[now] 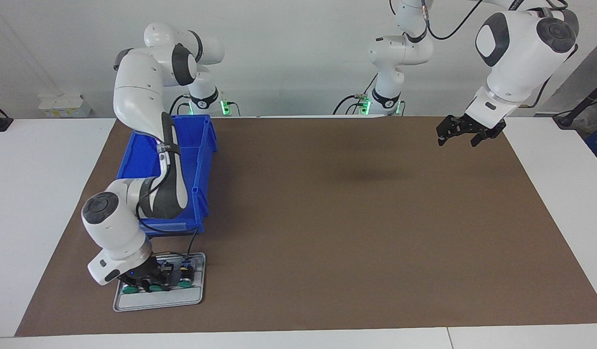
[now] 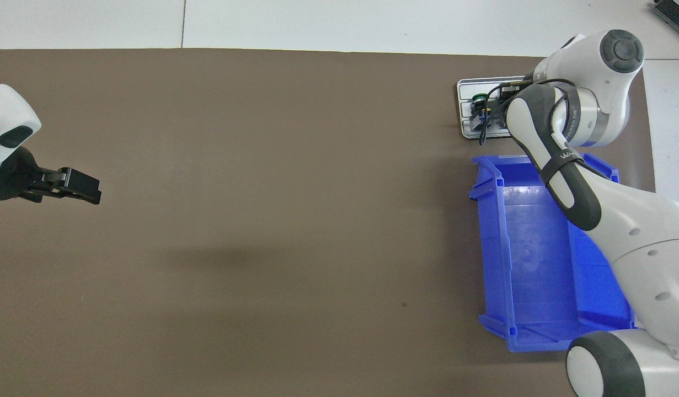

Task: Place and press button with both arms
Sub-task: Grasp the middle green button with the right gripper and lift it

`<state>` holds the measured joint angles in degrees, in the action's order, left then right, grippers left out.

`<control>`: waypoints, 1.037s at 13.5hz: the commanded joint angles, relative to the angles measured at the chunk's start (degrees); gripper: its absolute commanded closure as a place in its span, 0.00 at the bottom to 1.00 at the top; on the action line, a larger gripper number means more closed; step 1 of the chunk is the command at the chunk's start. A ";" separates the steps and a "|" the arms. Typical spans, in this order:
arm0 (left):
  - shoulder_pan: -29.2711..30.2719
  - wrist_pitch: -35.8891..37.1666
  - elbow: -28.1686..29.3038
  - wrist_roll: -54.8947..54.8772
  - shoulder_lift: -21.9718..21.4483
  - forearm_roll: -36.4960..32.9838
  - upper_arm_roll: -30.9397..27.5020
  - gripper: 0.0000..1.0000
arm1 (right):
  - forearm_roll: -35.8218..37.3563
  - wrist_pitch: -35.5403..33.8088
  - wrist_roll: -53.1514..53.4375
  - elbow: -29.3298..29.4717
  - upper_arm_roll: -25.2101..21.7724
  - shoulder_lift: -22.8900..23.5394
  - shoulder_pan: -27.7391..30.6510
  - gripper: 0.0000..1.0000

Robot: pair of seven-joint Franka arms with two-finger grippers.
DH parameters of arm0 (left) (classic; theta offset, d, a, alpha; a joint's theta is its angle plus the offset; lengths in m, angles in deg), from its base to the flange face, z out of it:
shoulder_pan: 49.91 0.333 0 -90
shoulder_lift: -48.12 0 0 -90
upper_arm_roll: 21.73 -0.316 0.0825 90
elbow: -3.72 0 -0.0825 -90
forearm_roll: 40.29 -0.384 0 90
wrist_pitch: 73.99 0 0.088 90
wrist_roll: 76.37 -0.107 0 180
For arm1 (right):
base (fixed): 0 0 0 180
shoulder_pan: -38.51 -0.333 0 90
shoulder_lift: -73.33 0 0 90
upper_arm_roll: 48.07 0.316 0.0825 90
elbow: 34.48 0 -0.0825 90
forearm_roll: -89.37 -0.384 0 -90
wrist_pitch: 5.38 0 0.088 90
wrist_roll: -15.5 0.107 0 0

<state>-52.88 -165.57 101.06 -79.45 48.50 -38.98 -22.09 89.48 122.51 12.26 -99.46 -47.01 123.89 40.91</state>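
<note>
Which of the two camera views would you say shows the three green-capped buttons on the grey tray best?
The facing view: all three green caps show in a row on the grey tray, just under the right gripper. In the overhead view the right arm covers most of the tray, leaving only one button visible.

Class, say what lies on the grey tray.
Three green-capped buttons lie in a row on the grey tray. The right gripper, low over them, covers much of their bodies, so any grasp is hidden.
</note>
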 commanded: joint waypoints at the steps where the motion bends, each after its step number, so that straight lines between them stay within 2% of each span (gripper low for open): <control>1: 0.69 0.27 1.45 -0.26 -1.52 0.18 0.45 0.00 | 0.34 0.69 -1.07 -1.82 0.53 -1.69 0.68 1.00; 4: 0.69 0.18 1.45 -0.26 -1.52 0.18 0.45 0.00 | 0.07 0.17 -0.54 -2.17 0.53 -3.79 0.42 1.00; 8: 0.69 0.18 1.45 -0.26 -1.52 0.18 0.45 0.00 | 0.07 0.07 3.40 -7.08 0.44 -10.11 -0.19 1.00; 11: 0.69 0.27 1.45 -0.26 -1.60 0.18 0.45 0.00 | 0.16 -0.62 11.38 -11.91 0.44 -15.47 -1.94 1.00; 14: 0.69 0.18 1.45 -0.26 -1.52 0.18 0.45 0.00 | 1.12 -3.35 25.86 -12.19 0.09 -17.07 -5.89 1.00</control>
<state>-52.88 -165.57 101.06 -79.45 48.49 -38.98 -22.09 89.45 119.45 29.98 -108.29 -46.81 109.50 37.06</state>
